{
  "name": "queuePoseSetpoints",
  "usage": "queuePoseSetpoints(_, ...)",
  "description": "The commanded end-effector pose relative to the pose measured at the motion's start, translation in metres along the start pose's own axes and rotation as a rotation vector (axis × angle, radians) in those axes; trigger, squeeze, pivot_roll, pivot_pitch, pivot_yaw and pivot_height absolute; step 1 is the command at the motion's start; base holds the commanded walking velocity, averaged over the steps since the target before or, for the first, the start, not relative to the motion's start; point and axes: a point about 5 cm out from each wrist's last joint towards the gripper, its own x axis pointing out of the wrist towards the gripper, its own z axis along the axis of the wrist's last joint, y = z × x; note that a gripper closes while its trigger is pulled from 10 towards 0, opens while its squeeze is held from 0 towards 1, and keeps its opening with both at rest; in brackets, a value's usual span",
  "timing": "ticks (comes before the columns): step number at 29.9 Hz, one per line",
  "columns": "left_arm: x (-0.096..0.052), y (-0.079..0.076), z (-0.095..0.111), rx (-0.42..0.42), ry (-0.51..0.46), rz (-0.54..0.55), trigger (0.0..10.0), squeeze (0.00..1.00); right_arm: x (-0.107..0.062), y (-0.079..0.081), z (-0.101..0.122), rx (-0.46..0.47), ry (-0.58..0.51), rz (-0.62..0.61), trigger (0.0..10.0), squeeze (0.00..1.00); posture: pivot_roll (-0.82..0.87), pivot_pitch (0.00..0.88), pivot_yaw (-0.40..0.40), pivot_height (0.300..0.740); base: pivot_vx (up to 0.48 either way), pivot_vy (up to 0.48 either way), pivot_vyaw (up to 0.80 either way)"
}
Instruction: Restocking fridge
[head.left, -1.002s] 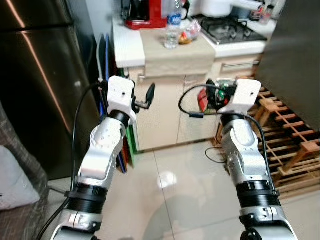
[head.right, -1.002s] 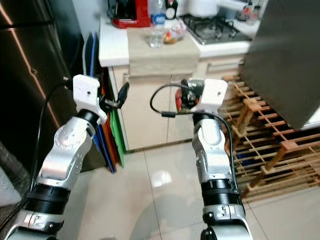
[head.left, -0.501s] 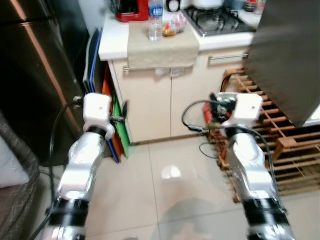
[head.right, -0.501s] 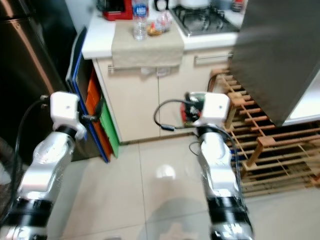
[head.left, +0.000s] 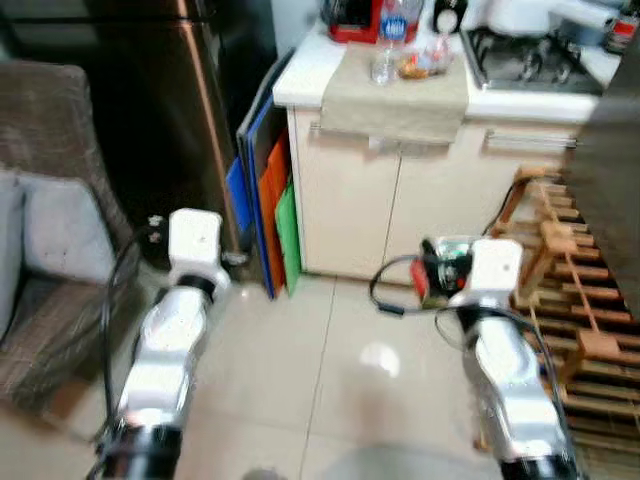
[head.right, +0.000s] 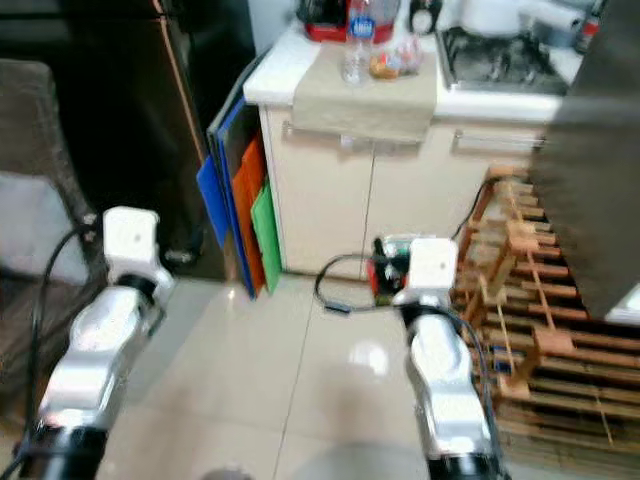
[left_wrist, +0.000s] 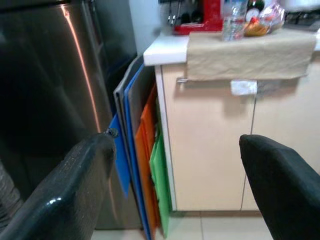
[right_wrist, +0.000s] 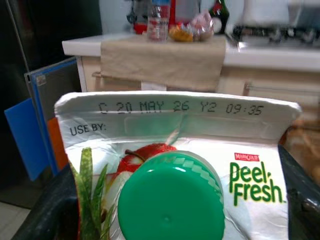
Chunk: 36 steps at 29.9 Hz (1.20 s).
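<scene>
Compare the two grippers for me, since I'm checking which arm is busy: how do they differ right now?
The right gripper is shut on a Peel Fresh juice carton with a green cap; the left gripper is open and holds nothing. The left gripper faces the fridge and the coloured boards leaning beside the cabinet, while the right gripper's outlook is mostly blocked by the carton. Both are raised in front of the robot, above the tiled floor.

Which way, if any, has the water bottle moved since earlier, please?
No: water bottle still on the beige cloth beside the snack bag; the camera turned.
</scene>
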Motion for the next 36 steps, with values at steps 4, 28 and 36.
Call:
queuePoseSetpoints(4,0.001,-0.006,0.013,-0.003,-0.061,-0.057,10.0,0.0,0.002,0.006,0.009,-0.002,-0.028,0.021,10.0,0.0,-0.06,0.0,0.06,0.74,0.0,-0.457,0.73)
queuePoseSetpoints(28,0.002,-0.025,0.026,-0.096,-0.153,-0.249,10.0,0.0,-0.004,0.012,0.005,0.023,-0.008,0.031,10.0,0.0,-0.06,0.0,0.04,0.74,0.0,-0.094,-0.3)
queuePoseSetpoints(36,0.004,-0.023,0.031,-0.087,-0.183,-0.25,10.0,0.0,0.003,0.016,0.015,0.002,-0.062,0.072,10.0,0.0,-0.07,0.0,0.024,0.74,0.0,0.0,-0.26)
